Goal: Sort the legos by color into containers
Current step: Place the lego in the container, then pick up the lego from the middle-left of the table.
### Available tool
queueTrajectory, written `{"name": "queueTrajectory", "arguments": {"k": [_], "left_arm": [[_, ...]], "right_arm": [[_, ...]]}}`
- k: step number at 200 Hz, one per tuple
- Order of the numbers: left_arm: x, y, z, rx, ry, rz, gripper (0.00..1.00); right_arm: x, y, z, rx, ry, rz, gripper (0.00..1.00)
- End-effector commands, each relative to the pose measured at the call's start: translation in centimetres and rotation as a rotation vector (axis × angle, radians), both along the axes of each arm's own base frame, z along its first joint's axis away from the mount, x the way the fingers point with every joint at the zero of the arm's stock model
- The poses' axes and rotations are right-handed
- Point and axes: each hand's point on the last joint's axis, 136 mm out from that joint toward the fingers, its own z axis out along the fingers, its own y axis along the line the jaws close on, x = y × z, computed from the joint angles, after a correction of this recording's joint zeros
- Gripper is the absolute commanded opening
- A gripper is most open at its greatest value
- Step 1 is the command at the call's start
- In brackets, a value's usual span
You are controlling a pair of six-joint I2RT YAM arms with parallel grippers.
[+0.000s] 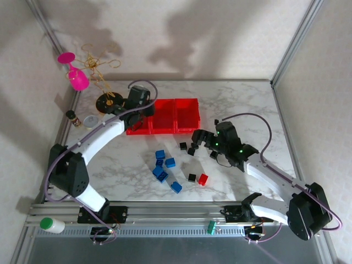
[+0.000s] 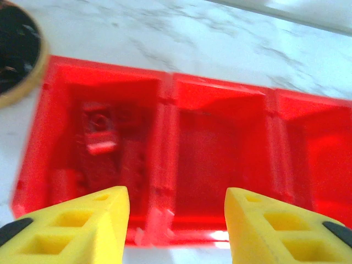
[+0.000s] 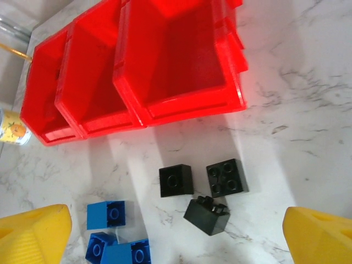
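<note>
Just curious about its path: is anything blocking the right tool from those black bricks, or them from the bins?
Nothing visible does. The right tool hangs open above the black bricks; only bare marble table lies between them and the red bins.

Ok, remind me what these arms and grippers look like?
The left arm and right arm have white shells, black joints and a thin purple cable looping alongside. Gripper fingers are yellow wedges with square cut-outs; small green lights glow on the right arm's black wrist.

I see white marble-pattern surface (image 1: 247,99), pale textured walls (image 1: 220,27) on three sides, aluminium posts (image 1: 294,41) at corners; soft shadows on back wall.
</note>
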Motion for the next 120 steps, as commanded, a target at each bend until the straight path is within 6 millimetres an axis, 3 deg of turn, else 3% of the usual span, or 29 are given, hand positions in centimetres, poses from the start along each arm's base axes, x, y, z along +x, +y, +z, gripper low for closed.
{"name": "queueTrajectory", "arguments": {"k": [1, 69, 120], "left_arm": [[-3.6, -3.2, -0.9, -0.039, 0.047, -0.084, 0.51], [-13.0, -13.5, -2.2, -0.141, 0.102, -0.288, 0.56], [-17.9, -19.3, -4.8, -0.119, 0.161, -0.402, 0.6]], "right_arm": [[-0.4, -2.2, -0.7, -0.03, 0.028, -0.066, 0.99], [-1.3, -6.2, -3.5, -0.053, 0.102, -0.18, 0.99], [-2.0, -8.4, -4.6, -0.047, 0.134, -0.244, 0.99]]}}
